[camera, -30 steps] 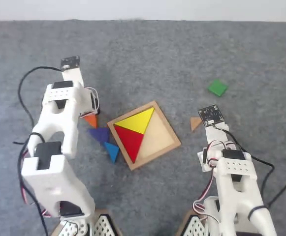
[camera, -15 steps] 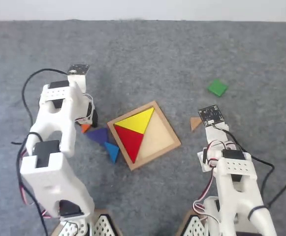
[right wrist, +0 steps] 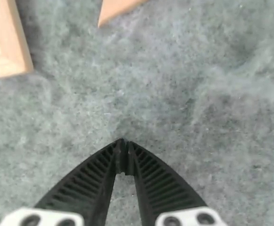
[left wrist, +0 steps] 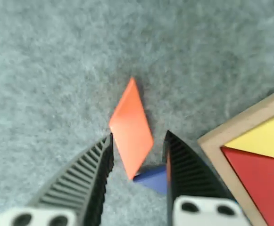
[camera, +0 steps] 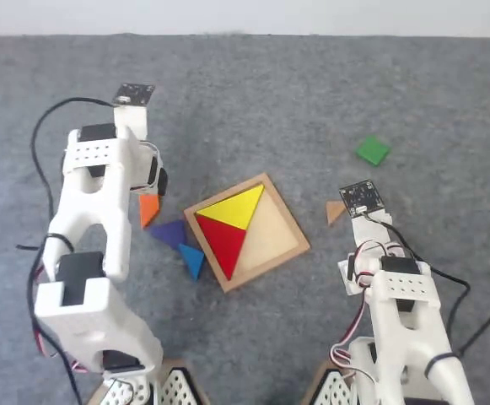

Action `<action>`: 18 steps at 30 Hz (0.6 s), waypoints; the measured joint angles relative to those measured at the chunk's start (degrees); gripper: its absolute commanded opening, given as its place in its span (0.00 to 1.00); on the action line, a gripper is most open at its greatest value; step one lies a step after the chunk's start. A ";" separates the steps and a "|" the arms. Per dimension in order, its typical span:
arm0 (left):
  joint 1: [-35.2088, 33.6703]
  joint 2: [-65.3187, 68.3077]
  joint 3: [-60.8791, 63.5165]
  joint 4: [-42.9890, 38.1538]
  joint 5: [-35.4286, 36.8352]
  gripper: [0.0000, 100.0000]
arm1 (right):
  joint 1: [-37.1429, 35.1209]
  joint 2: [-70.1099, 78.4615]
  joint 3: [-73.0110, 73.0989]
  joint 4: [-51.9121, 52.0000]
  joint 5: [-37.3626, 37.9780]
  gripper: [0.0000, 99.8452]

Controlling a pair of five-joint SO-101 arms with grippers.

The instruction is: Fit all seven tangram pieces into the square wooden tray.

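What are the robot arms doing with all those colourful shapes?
They're doing a tangram puzzle. The yellow triangle and red triangle already lie in the wooden tray. The left end effector hangs open over the orange piece on the grey mat. The right end effector is shut near the tan triangle. The purple piece, blue piece and green square wait outside.

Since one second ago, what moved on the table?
The left gripper rose a little, uncovering more of the orange piece, which lies on the carpet between its open jaws. The right gripper, tray and green piece stayed put.
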 measured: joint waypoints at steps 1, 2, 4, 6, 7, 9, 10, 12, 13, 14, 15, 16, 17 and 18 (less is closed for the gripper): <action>0.26 0.18 0.26 -0.62 -0.09 0.17 | -0.53 0.00 0.00 0.00 0.00 0.01; 0.44 0.97 0.70 -1.41 0.00 0.17 | -1.23 0.00 0.00 0.00 0.00 0.01; 0.53 3.87 1.58 -3.25 0.00 0.17 | -0.97 0.00 0.00 0.00 0.00 0.01; 0.70 6.77 1.67 -4.48 -0.35 0.17 | -1.23 0.00 0.00 0.00 0.00 0.01; 0.70 7.47 1.58 -4.75 -0.44 0.17 | -1.58 0.00 0.00 0.00 0.00 0.01; 0.44 7.91 1.41 -5.19 -0.44 0.17 | -1.41 0.00 0.00 0.00 0.00 0.01; 0.44 7.91 1.41 -5.19 -0.53 0.17 | -1.32 0.00 0.00 0.00 0.00 0.01; 0.44 7.91 1.41 -5.19 -0.53 0.17 | -1.32 0.00 0.00 0.00 0.00 0.01; 0.44 8.00 1.14 -5.19 -0.44 0.17 | -1.32 0.00 0.00 0.00 0.00 0.01; 0.44 8.00 1.14 -5.19 -0.26 0.17 | -1.41 0.00 0.00 0.00 0.00 0.01; 0.44 8.00 1.14 -5.19 -0.26 0.17 | -1.41 0.00 0.00 0.00 0.00 0.01; 0.44 7.91 1.05 -5.19 -0.18 0.16 | -1.41 0.00 0.00 0.00 0.00 0.01; 0.44 7.56 0.97 -5.19 0.09 0.16 | -1.41 0.00 0.00 0.00 0.00 0.01; 0.44 7.30 0.97 -5.19 0.35 0.16 | -1.41 0.00 0.00 0.00 0.00 0.01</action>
